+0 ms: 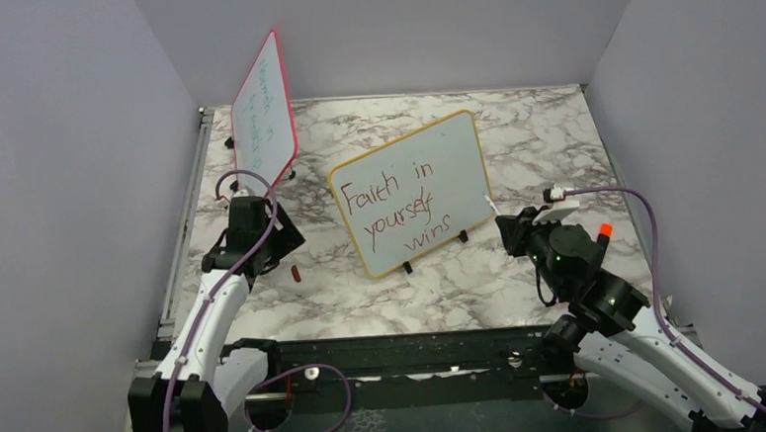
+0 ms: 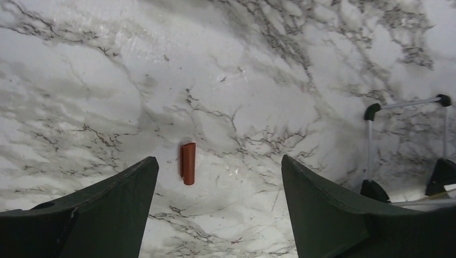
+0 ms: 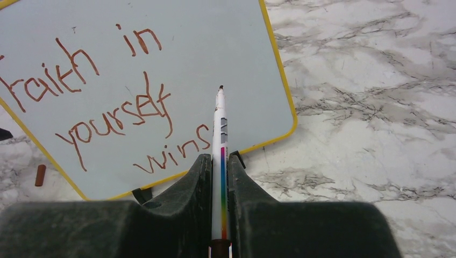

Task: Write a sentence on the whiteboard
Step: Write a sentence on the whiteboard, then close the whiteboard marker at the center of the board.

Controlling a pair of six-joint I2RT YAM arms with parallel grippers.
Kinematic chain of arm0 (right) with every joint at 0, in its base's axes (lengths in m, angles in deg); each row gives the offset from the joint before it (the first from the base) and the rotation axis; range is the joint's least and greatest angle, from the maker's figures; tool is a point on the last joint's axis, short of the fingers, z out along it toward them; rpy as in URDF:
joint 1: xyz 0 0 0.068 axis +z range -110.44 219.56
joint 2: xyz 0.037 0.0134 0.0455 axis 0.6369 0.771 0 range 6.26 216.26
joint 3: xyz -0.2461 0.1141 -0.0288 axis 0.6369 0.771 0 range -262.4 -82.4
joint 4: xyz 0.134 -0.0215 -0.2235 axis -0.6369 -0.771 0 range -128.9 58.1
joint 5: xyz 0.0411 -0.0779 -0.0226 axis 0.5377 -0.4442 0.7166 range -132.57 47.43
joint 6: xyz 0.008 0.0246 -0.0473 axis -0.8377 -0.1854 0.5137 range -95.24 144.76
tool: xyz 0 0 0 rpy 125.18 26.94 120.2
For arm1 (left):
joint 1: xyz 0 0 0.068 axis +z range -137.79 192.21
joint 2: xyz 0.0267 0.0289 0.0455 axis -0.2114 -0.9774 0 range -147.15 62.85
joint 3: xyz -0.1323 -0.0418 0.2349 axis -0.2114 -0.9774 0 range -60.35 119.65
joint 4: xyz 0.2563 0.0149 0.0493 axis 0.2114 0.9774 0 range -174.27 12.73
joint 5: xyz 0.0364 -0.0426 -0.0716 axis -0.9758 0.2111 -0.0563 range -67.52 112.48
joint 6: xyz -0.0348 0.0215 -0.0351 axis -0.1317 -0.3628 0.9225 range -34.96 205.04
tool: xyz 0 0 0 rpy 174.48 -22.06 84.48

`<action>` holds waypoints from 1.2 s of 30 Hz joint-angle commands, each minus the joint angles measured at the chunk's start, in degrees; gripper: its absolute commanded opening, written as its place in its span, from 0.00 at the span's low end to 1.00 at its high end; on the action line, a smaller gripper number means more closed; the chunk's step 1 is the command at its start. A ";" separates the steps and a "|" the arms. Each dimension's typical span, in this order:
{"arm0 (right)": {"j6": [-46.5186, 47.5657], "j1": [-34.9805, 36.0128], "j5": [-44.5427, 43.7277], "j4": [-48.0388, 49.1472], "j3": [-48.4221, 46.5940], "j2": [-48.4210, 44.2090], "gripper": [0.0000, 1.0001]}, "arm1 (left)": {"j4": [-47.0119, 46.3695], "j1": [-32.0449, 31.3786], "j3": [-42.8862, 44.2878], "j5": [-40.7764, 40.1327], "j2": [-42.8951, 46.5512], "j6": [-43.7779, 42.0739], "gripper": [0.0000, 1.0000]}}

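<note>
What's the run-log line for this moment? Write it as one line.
left gripper: open above red cap | right gripper: shut on marker | whiteboard: sentence "Faith in yourself wins" written

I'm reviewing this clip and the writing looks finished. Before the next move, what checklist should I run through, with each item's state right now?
1. Dark red handwritten sentence "Faith in yourself wins" complete on the yellow-framed white whiteboard: ok.
2. Whiteboard standing on its black feet: ok.
3. Right gripper shut on the white rainbow-striped marker: ok.
4. Marker tip off the board: cannot tell.
5. Left gripper open above the small red cap: ok.
6. Cap lying untouched on the marble table: ok.
</note>
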 commanded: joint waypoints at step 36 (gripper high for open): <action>0.48 -0.21 1.02 2.65 1.11 -0.90 0.01 | 4.74 -8.26 3.73 -5.95 -30.62 0.33 0.11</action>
